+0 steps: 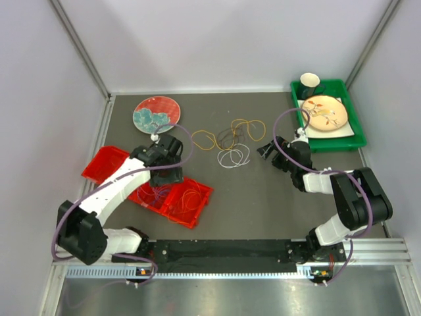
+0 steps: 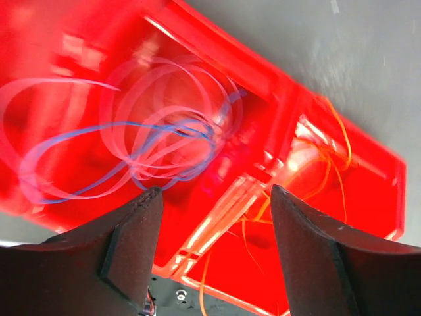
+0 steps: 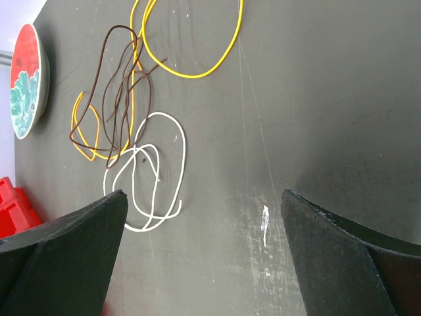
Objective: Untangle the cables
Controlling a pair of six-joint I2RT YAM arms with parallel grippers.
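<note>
Left jaws (image 2: 214, 197) hover open over the red tray (image 1: 105, 164), a clear gap between the two black fingers and nothing in them. Right below, in one compartment, lies a loose swirl of pink and blue cables (image 2: 158, 138), blurred in the left wrist view. Across the divider, in the next compartment, sit thin orange cables (image 2: 322, 164).

Over to the right arm: its jaws (image 3: 204, 194) stand spread wide and empty, low above the dark tabletop (image 1: 263, 197), pointing toward the bunch of cables lying in the middle. Nearest to them is a white cable (image 3: 146, 172), coiled in overlapping loops. Just beyond, a brown cable (image 3: 122, 92) snakes in long bends and crosses the top of the white one. An orange loop (image 3: 84, 131) lies tangled with the brown. Farther out, a yellow loop (image 3: 195, 76) lies flat, its edge overlapping the brown strands.

At the back left, a red plate with a blue-green pattern (image 1: 156, 114) rests on the tabletop. At the back right, a green tray (image 1: 352, 125) holds a patterned plate (image 1: 324, 113) and a cup (image 1: 310, 81).
</note>
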